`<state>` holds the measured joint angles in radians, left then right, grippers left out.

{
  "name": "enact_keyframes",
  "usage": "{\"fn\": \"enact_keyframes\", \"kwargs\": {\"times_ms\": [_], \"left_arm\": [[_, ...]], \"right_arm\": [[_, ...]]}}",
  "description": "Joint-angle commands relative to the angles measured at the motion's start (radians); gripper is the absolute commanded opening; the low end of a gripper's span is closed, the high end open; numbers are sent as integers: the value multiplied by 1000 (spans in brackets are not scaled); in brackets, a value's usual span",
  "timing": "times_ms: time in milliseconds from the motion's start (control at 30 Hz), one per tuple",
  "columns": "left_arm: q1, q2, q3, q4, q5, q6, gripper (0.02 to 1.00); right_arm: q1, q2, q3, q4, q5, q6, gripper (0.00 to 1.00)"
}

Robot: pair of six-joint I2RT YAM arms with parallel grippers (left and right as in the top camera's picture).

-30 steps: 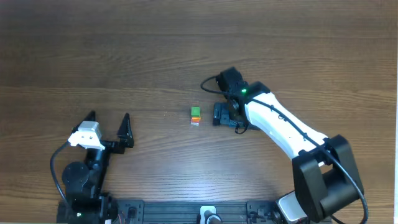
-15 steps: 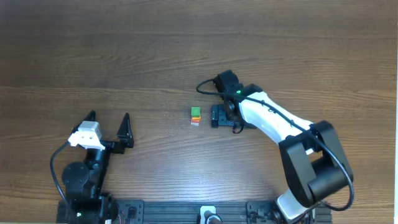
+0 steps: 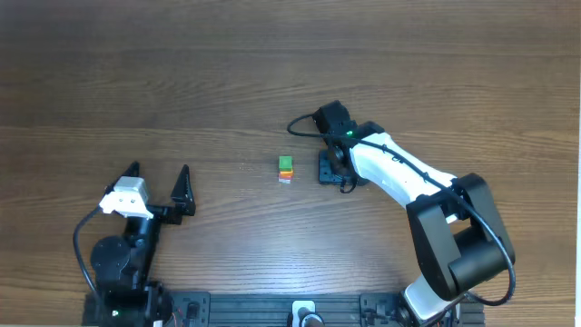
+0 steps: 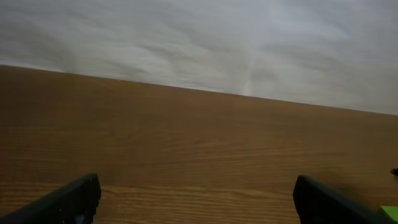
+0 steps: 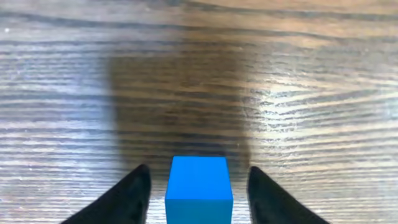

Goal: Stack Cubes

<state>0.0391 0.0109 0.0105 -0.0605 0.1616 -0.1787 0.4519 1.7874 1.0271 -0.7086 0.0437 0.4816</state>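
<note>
A small stack stands mid-table: a green cube (image 3: 285, 163) on top of an orange cube (image 3: 285, 173). Just to the right of it my right gripper (image 3: 332, 170) points down at the table. In the right wrist view a blue cube (image 5: 199, 190) rests on the wood between the fingers of the right gripper (image 5: 198, 169), which is open, with a narrow gap on each side of the cube. My left gripper (image 3: 160, 178) sits far to the left near its base, open and holding nothing. Its fingers (image 4: 74, 198) frame bare table, and a green sliver (image 4: 389, 212) shows at the edge.
Apart from the blue cube, the wooden table (image 3: 182, 82) is bare all around the stack and both arms. The right arm (image 3: 408, 182) stretches from the bottom right toward the middle. A pale wall (image 4: 199, 43) lies beyond the far table edge.
The right gripper head shifted slightly left toward the stack, then its fingers began to close. The stack and the left arm stayed still.
</note>
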Motion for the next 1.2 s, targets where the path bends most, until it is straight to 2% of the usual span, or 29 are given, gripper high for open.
{"fn": "enact_keyframes", "kwargs": {"times_ms": [33, 700, 833, 1000, 1067, 1200], "left_arm": [[5, -4, -5, -1, 10, 14, 1000], [5, -4, -5, 0, 10, 14, 1000], [5, -4, -5, -1, 10, 15, 1000], [5, -4, -5, 0, 10, 14, 1000], [5, -4, -5, -1, 10, 14, 1000], [5, -4, -5, -1, 10, 14, 1000]], "right_arm": [[-8, 6, -9, 1, 9, -5, 426], [-8, 6, -9, -3, 9, -4, 211], [-8, -16, 10, -22, -12, -3, 172], [19, -114, 159, -178, -12, 3, 150], [80, -133, 346, -341, 15, 38, 139], [154, -103, 526, -461, 45, 60, 134]]}}
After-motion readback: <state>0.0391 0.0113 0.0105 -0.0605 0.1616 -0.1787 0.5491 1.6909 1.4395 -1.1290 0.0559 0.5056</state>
